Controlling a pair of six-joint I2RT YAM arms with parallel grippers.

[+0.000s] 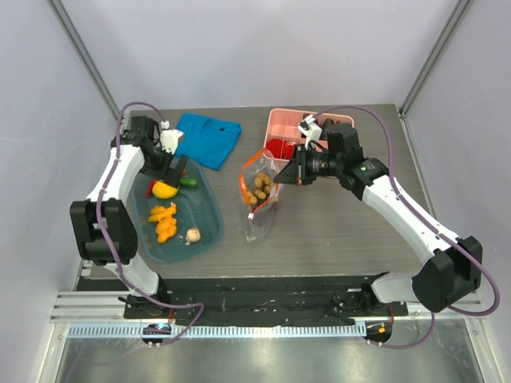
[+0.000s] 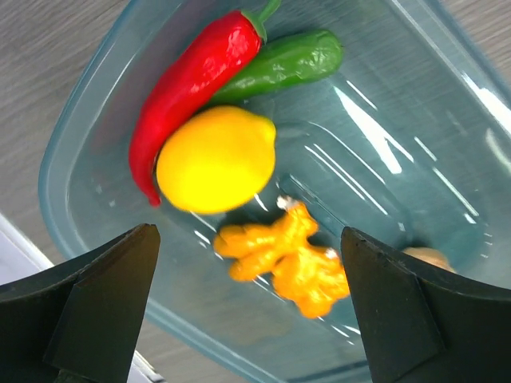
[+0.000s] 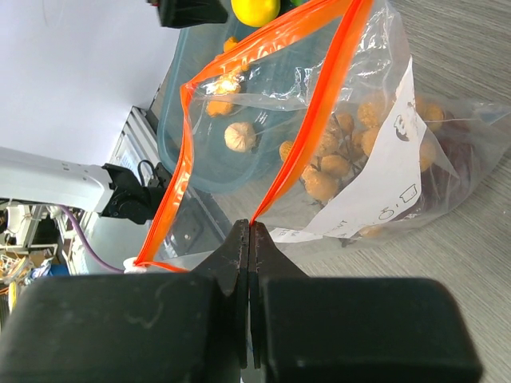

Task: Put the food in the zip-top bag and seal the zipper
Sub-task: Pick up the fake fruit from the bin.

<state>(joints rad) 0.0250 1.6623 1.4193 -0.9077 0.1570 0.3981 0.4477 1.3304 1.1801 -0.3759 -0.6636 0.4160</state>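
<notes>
The zip-top bag (image 1: pixel 259 209) stands mid-table with its mouth held apart, a bunch of round tan and purple pieces (image 3: pixel 335 167) inside. My right gripper (image 3: pixel 249 227) is shut on the zipper (image 3: pixel 315 112), pinching the red-orange strip on one side of the mouth; the white slider (image 3: pixel 132 263) is at the near end. My left gripper (image 2: pixel 247 263) hangs open above the teal tub (image 2: pixel 104 112). Between and beyond its fingers lie orange pieces (image 2: pixel 291 259), a yellow food (image 2: pixel 215 158), a red chili (image 2: pixel 188 84), a green vegetable (image 2: pixel 287 62) and a garlic bulb (image 1: pixel 192 234).
A blue cloth (image 1: pixel 207 137) lies at the back, left of centre. A pink divided box (image 1: pixel 281 121) with red and dark items stands behind the bag, close under the right arm. White walls and metal posts close in the table.
</notes>
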